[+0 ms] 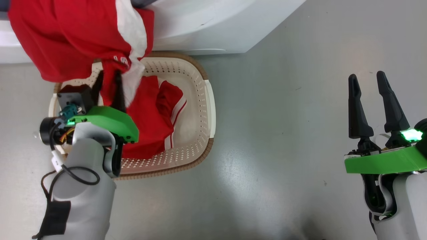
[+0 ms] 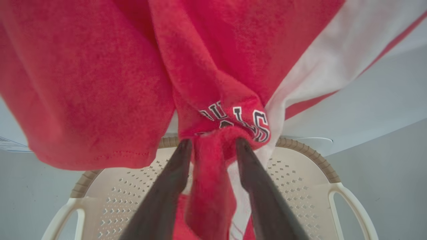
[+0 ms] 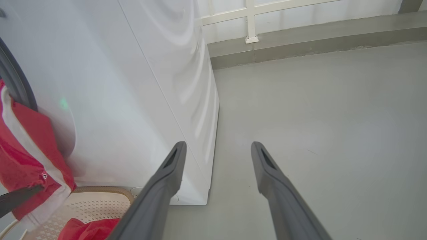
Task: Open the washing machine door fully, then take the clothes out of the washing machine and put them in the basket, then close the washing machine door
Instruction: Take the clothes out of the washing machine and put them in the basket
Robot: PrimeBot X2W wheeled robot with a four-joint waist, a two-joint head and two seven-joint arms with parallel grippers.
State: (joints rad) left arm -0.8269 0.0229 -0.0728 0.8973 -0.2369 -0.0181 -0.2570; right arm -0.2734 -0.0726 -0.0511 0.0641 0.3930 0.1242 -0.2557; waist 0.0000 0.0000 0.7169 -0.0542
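Take the cream-white perforated plastic basket with the brown woven-look rim (image 1: 200, 100) as your anchor. It sits on the smooth grey floor (image 1: 283, 133), its far rim just beside the foot of the large white front-loading washing machine (image 1: 206, 26).

Your left gripper (image 1: 108, 73) hovers over the basket's left half, fingers pointing towards the machine. A large bright red garment with a broad white stripe (image 1: 66, 36) hangs down from the machine above the basket's far-left corner. A bunched fold of it (the part with dark-edged white lettering) sits between the two dark fingers. They stand a narrow gap apart with cloth filling that gap; whether they pinch it, you cannot tell from these views.

A second red garment with thin white stripes (image 1: 150, 113) lies crumpled on the basket's bottom, partly hidden under the left arm's bright green wrist housing (image 1: 106, 121).

Mind what blocks your sight: the hanging cloth covers the basket's far-left rim and screens the machine's front above it.

Your right gripper (image 1: 367, 76) is well to the right of the basket, over bare floor, fingers spread wide with nothing between them. Beyond the machine's side, away from the basket, runs a pale wall with a white rail (image 3: 248, 20).
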